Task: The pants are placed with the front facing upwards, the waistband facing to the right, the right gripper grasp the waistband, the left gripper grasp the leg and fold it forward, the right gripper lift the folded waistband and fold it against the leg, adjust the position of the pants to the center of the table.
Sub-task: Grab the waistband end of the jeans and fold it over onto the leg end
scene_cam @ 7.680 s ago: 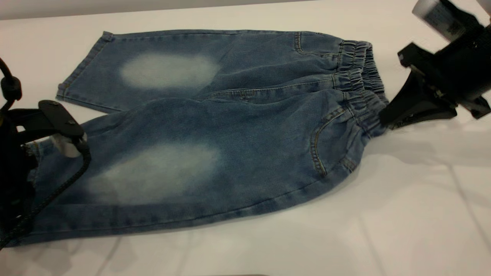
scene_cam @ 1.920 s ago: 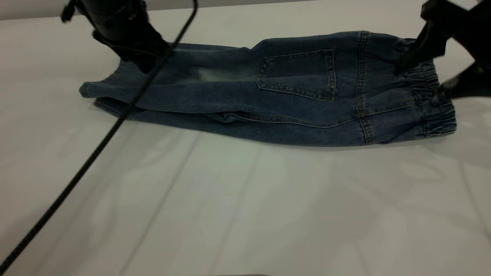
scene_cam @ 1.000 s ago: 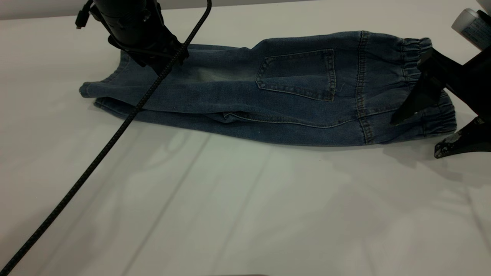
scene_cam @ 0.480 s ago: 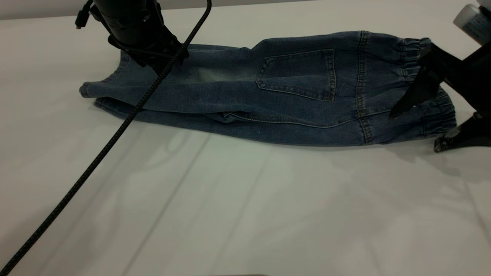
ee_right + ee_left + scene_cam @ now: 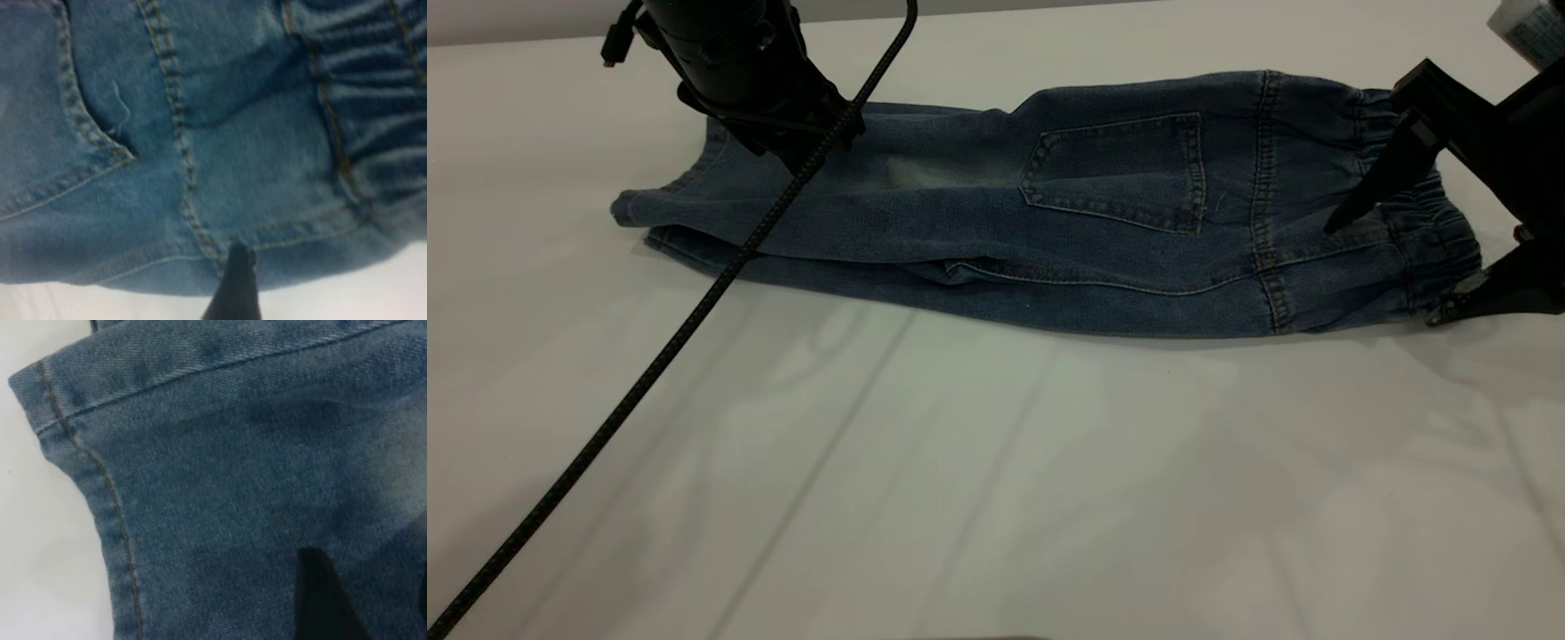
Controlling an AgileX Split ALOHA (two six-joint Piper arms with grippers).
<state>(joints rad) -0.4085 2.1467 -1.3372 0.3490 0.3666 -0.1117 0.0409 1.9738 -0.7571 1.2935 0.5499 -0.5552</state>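
- The pants (image 5: pixel 1049 231) lie folded in half the long way, in a long strip across the far half of the surface (image 5: pixel 996 498), toward 12 o'clock from its middle.
- The back pocket (image 5: pixel 1116 173) faces up. The leg ends point to 9 o'clock.
- The waistband (image 5: pixel 1423 240) is the bunchy end at 3 o'clock.
- The right hand (image 5: pixel 1392 267) is spread wide at the waistband. One finger rests on top of the cloth, and the other sits low, by the near edge of the band at the surface. It is not pinching anything yet.
- The left hand (image 5: pixel 783 147) is part open over the leg end, at about 10 o'clock. It is not pinching the cloth, but I cannot tell if it is pressing on it.
- A black cable (image 5: pixel 649 364) runs from the left arm down over the leg to 7 o'clock.
- I think the next job is to pinch the waistband and fold it over to the leg.
- What could go wrong:
  - The right hand may catch only the top layer. Then the fold would fall open when it lifts.
  - The low finger may slide past the band and miss it.
  - If the left hand lets the leg slip, the whole strip could drag along and bunch up.
  - The cable could pull on the leg.
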